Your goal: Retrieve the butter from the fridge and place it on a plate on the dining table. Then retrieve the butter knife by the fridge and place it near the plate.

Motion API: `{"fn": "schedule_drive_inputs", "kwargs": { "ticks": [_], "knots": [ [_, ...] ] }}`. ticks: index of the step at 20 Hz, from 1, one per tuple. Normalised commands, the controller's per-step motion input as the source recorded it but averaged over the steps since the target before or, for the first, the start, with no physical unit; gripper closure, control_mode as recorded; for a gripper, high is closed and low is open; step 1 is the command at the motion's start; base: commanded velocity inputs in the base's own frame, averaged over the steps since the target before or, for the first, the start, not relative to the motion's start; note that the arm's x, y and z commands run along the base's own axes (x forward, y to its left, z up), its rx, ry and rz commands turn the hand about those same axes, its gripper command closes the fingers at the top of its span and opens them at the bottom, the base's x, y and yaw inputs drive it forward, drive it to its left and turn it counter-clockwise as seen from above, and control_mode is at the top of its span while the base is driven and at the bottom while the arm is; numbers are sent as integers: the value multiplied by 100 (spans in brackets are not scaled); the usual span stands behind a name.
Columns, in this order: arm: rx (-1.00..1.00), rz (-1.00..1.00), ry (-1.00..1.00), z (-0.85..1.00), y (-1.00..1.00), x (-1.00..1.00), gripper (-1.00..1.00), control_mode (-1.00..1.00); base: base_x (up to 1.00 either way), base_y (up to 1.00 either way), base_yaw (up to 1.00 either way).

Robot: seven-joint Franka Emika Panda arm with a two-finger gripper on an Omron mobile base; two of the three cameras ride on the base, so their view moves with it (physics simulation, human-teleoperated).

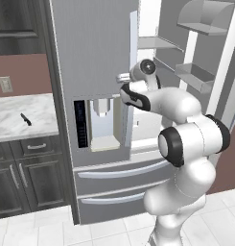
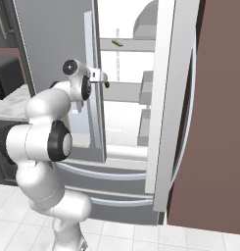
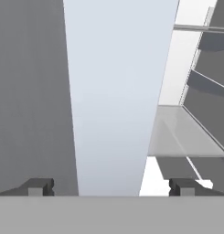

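Fridge (image 1: pixel 90 57) has its right door (image 2: pixel 163 98) swung open; the left door with the water dispenser (image 1: pixel 102 125) is shut. The gripper (image 3: pixel 111 185) is released, jaws spread wide, straddling the pale long vertical handle (image 3: pixel 113 91) on the left door's edge, 1 fingertip (image 3: pixel 38 186) on the grey door face side, the other on the open interior side. Nothing is clamped; whether the pads touch the handle can't be told. In the left base view the hand sits at about 11 o'clock from the arm's elbow, right against the door edge.

The butter (image 2: pixel 117 42), a small pale yellow stick, lies on an upper fridge shelf (image 2: pixel 131 45), at roughly 1 o'clock from the hand in the right base view, apart from it. A small dark green item (image 2: pixel 107 84) sits on the lower shelf just beside the hand, not the target.

The butter knife (image 1: pixel 26 119), slim and dark, lies on the marble counter (image 1: pixel 23 117) at 9 o'clock from the fridge, untouched.

Progress, judged: early. Right door open, but butter not grasped, nothing plated, knife not picked. Step in hand looks like dealing with the left door or working round its handle to reach in. Left: reach the upper shelf, grasp the butter, drive to the dining table, set it on the plate, come back for the knife, lay it by the plate. All 2 retrievals remain.

Risk: the hand may catch on the handle while moving in.
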Motion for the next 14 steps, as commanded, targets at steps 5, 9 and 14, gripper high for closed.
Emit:
{"fn": "schedule_drive_inputs", "kwargs": {
  "ticks": [5, 9, 14],
  "knots": [
    [0, 1, 0, -3, 3, 26, 100, -100, 0, 0, 0],
    [0, 0, 0, 0, 2, -1, 100, -100, 0, 0, 0],
    [0, -9, 4, 0, 30, -48, 100, -100, 0, 0, 0]
  ]
}}
